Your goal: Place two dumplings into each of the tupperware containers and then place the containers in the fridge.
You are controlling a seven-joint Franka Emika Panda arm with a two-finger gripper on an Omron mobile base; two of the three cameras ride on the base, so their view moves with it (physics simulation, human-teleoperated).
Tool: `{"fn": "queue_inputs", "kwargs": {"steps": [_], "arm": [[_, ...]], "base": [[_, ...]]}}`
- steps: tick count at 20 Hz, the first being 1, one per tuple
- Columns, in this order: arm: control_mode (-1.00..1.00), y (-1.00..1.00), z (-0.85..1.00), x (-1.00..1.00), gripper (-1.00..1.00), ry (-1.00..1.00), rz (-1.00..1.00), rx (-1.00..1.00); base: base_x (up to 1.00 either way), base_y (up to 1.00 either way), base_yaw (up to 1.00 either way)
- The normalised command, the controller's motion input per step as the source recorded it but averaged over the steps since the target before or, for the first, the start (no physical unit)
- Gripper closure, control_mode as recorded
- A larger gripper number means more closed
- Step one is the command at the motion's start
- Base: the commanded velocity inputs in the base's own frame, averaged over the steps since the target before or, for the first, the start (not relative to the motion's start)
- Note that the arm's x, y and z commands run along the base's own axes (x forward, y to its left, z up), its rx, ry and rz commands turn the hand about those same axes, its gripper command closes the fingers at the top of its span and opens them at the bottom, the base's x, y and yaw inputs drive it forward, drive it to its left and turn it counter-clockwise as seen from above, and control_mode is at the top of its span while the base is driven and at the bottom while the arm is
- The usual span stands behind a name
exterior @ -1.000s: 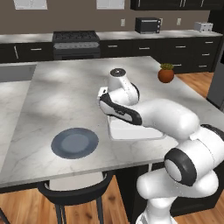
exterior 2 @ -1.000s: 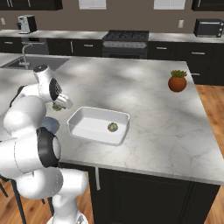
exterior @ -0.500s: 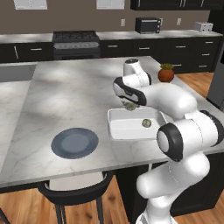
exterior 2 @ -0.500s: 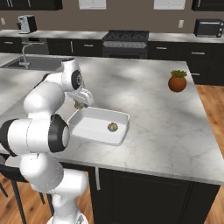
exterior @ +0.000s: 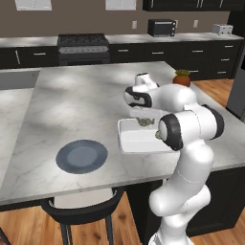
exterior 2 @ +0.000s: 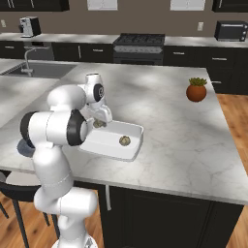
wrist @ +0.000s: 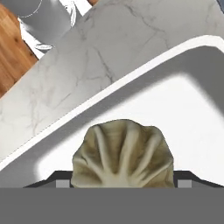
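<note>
Legible text: none.
No lettering, label, brand, number or sign can be read on any surface in these views.

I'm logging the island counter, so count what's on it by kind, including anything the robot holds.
Dumplings: 2, one lying in the tray, one held by the gripper
Tupperware container: 1
Blue-grey plate: 1
Potted plant: 1
Total: 5
</note>
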Motion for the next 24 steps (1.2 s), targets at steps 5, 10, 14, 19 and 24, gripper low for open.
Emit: {"fn": "queue_inputs", "kwargs": {"steps": [5, 10, 14, 19, 24], "arm": [[-1.0, 0.0, -0.75, 0.22, 1.0, -0.02, -0.11, 0.04], [-1.0, 0.0, -0.38, 0.38, 1.0, -0.02, -0.07, 0.01], [-1.0, 0.0, -0.32, 0.43, 1.0, 0.0, -0.05, 0.0], [-1.0, 0.0, -0.25, 0.42, 1.0, 0.0, -0.05, 0.01], [-1.0, 0.0, -0.22, 0.31, -1.0, -0.01, -0.03, 0.02]], "base": [[0.0, 0.0, 0.0], [0.0, 0.0, 0.0], [0.0, 0.0, 0.0], [0.0, 0.0, 0.0], [0.0, 0.0, 0.0]]}}
